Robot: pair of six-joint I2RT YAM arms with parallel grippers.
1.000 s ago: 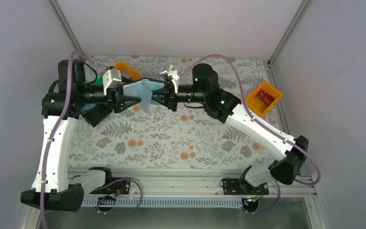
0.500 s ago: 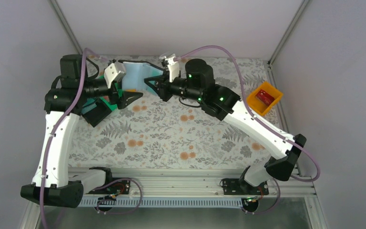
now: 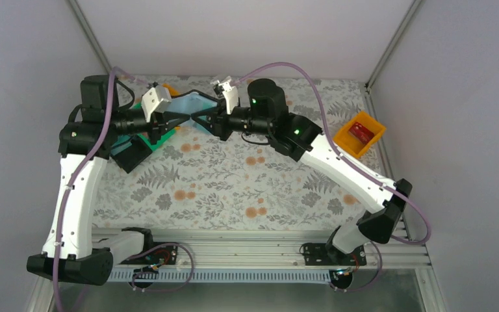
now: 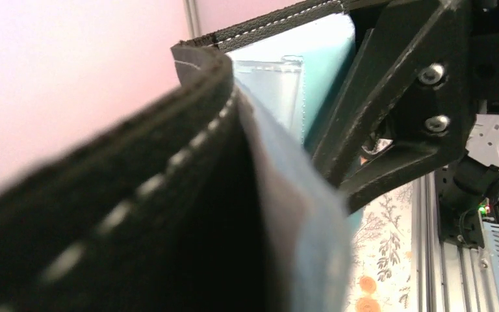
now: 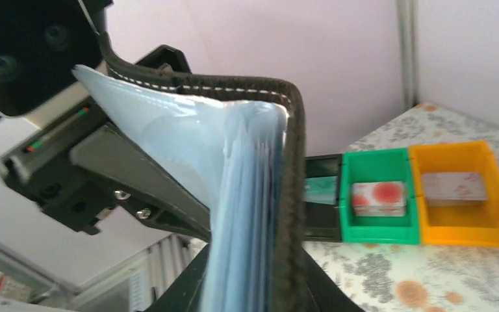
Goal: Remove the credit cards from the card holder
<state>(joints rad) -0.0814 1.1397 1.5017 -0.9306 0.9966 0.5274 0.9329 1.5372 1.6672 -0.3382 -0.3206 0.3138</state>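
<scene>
As left end effector (image 3: pixel 179 119) and right end effector (image 3: pixel 200 117) clamp it, card holder (image 3: pixel 191 103) gapes.

The card holder (image 3: pixel 191 106) hangs over the far edge of the tabletop (image 3: pixel 234 188), left of the middle, between the left gripper (image 3: pixel 169 121) and the right gripper (image 3: pixel 203 117); a row of bins (image 5: pixel 373 232) sits by the far left corner; another bin (image 3: pixel 345 144) sits at the right edge with a card (image 3: pixel 362 132) in it
</scene>
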